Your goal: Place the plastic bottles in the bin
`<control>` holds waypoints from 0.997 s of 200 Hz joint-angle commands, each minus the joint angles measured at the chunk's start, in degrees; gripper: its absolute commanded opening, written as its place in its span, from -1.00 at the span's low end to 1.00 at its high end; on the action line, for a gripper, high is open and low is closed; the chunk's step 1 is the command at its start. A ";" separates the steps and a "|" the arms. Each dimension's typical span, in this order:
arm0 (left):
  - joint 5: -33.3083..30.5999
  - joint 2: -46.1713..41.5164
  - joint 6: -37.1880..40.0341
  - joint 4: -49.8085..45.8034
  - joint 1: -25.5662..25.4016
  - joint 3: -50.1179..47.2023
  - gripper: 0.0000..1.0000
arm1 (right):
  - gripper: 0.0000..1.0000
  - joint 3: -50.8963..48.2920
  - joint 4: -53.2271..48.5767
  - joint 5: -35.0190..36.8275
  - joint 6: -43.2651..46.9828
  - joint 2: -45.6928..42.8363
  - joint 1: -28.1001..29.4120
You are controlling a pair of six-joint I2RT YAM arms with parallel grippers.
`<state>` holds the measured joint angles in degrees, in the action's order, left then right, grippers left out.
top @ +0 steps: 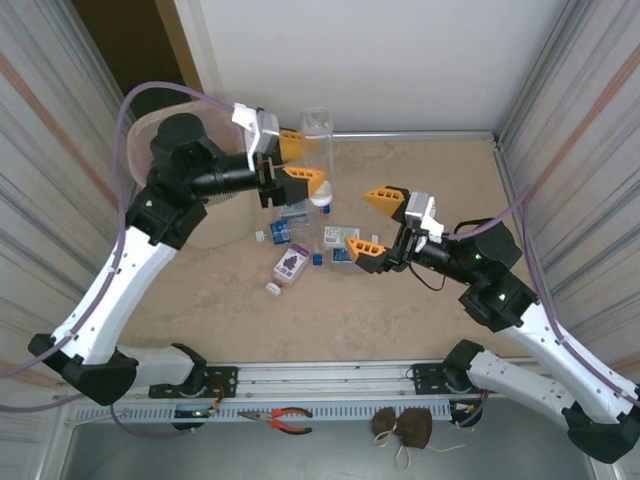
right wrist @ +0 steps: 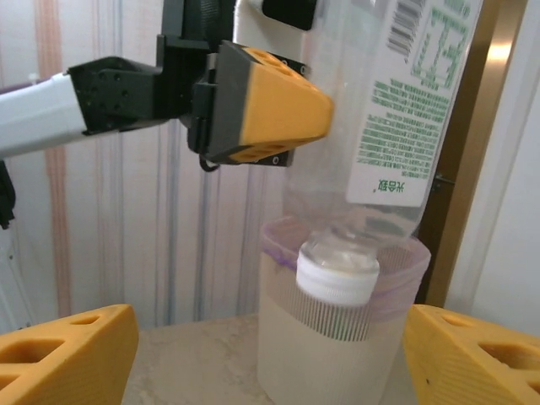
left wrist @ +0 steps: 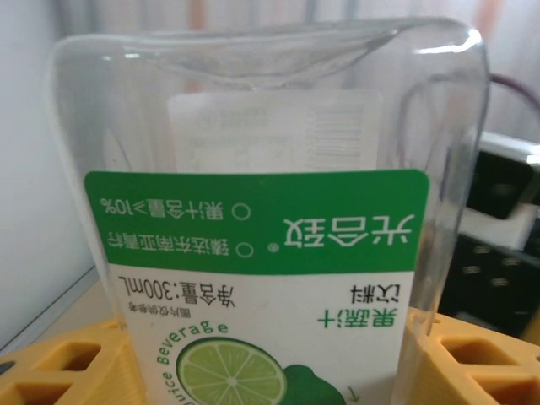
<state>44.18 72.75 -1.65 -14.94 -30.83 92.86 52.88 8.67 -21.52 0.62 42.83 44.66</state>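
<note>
My left gripper (top: 299, 163) held the clear green-labelled plastic bottle (top: 318, 130) cap-down; the beige pink-lined bin (right wrist: 337, 371) stood leftward, at the far-left corner of the table (top: 430, 300). My right gripper (top: 374, 224) stood open.

You have orange-handled pliers (top: 289, 420) lying on the grey ledge (top: 150, 445) at the near edge, two brown pouches (top: 404, 427) to their right. Your surface (top: 430, 320) is mottled beige.

Both arms wear white shells over black joints: left arm (top: 100, 295), right arm (top: 560, 350). A lilac cable (top: 122, 120) trails off each. Left gripper (top: 308, 163) and right gripper (top: 362, 222) carry chunky orange-yellow fingers (top: 385, 198) with recessed pockets, white blocks (top: 256, 122) behind them.
</note>
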 commanded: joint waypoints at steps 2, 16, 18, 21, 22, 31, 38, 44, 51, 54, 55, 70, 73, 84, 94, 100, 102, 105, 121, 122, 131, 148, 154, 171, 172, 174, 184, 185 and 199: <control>-11.25 0.58 2.51 -10.98 3.54 5.91 -0.19 | 0.63 1.34 -3.22 3.62 2.28 -1.76 0.26; -14.67 2.02 2.13 -15.76 6.82 8.47 -0.23 | 0.64 1.73 -4.33 4.77 2.63 -1.87 0.24; -15.49 2.15 1.84 -16.53 7.36 8.70 -0.24 | 0.64 1.84 -4.42 4.96 2.63 -1.87 0.18; -16.46 2.44 1.45 -17.41 8.08 9.10 -0.24 | 0.64 1.87 -4.59 5.21 2.65 -1.87 0.16; -16.79 2.55 1.33 -17.67 8.38 9.27 -0.24 | 0.64 1.91 -4.65 5.28 2.64 -1.87 0.12; -19.25 3.43 -0.15 -19.77 10.93 10.13 -0.29 | 0.64 2.11 -5.10 5.50 2.87 -1.87 -0.03; -20.63 4.01 -1.42 -21.22 12.91 10.65 -0.30 | 0.64 2.22 -5.24 5.52 2.98 -1.87 -0.15; -21.44 4.51 -2.29 -22.34 14.88 11.09 -0.31 | 0.64 2.39 -5.40 5.52 3.05 -1.87 -0.24; -22.49 5.21 -2.96 -23.49 16.77 11.49 -0.33 | 0.65 2.61 -5.61 5.37 3.13 -1.81 -0.39; -23.39 5.59 -3.13 -24.10 17.68 11.61 -0.33 | 0.65 2.75 -5.71 5.43 3.16 -1.79 -0.40; -23.39 5.66 -3.16 -24.18 17.97 11.74 -0.34 | 0.65 2.75 -5.78 5.34 3.16 -1.79 -0.43; -26.17 7.43 -4.29 -26.75 22.01 12.88 -0.39 | 0.65 3.15 -6.17 5.19 3.32 -1.62 -0.62; -26.26 7.91 -4.61 -27.12 22.97 13.14 -0.40 | 0.65 3.17 -6.20 5.17 3.29 -1.61 -0.71; -26.17 9.34 -5.46 -27.90 25.84 13.78 -0.41 | 0.65 3.29 -6.53 5.13 3.39 -1.52 -0.67; -26.19 10.56 -6.16 -28.34 28.21 14.43 -0.46 | 0.65 3.52 -6.57 5.12 3.40 -1.51 -0.78; -26.08 11.30 -6.47 -28.20 29.21 14.62 -0.47 | 0.65 3.45 -6.56 5.17 3.41 -1.52 -0.81; -26.04 11.52 -6.62 -28.17 29.68 14.72 -0.47 | 0.65 3.50 -6.62 5.13 3.42 -1.50 -0.81; -25.93 11.94 -6.90 -28.04 30.22 14.80 -0.46 | 0.65 3.45 -6.66 5.14 3.34 -1.45 -0.81; -24.50 14.50 -8.15 -28.26 32.84 15.92 -0.50 | 0.65 3.54 -6.58 5.12 3.33 -1.35 -0.81; -24.41 14.69 -8.22 -28.33 32.98 15.98 -0.50 | 0.65 3.50 -6.57 5.10 3.33 -1.35 -0.81; -24.73 16.04 -8.68 -28.67 33.71 16.57 -0.50 | 0.65 3.54 -6.60 5.15 3.38 -1.20 -0.81; -27.15 19.13 -9.39 -30.44 34.31 18.25 -0.51 | 0.65 3.60 -6.85 5.01 3.37 -0.99 -0.80; -26.56 20.33 -9.34 -31.17 34.67 18.89 -0.52 | 0.65 3.61 -6.89 5.03 3.33 -0.95 -0.78; -25.40 23.21 -9.85 -32.45 35.14 19.83 -0.52 | 0.65 3.62 -7.17 5.07 3.30 -0.82 -0.82; -25.34 23.35 -9.86 -32.48 35.23 19.87 -0.52 | 0.65 3.63 -7.17 5.03 3.31 -0.77 -0.82; -25.24 23.72 -9.97 -32.78 35.22 20.03 -0.52 | 0.65 3.63 -7.17 5.07 3.31 -0.74 -0.74; -24.49 25.59 -9.95 -34.29 35.28 20.83 -0.52 | 0.66 3.56 -7.19 5.04 3.37 -0.65 -0.81; -24.41 25.77 -9.91 -34.37 35.25 20.89 -0.52 | 0.66 3.55 -7.18 5.06 3.35 -0.64 -0.85; -21.90 28.23 -9.84 -36.35 35.26 21.71 -0.55 | 0.66 3.54 -7.17 5.10 3.39 -0.64 -0.85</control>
<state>18.79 97.62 -10.57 -46.78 3.95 111.87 54.57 1.10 -17.52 3.33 42.39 44.23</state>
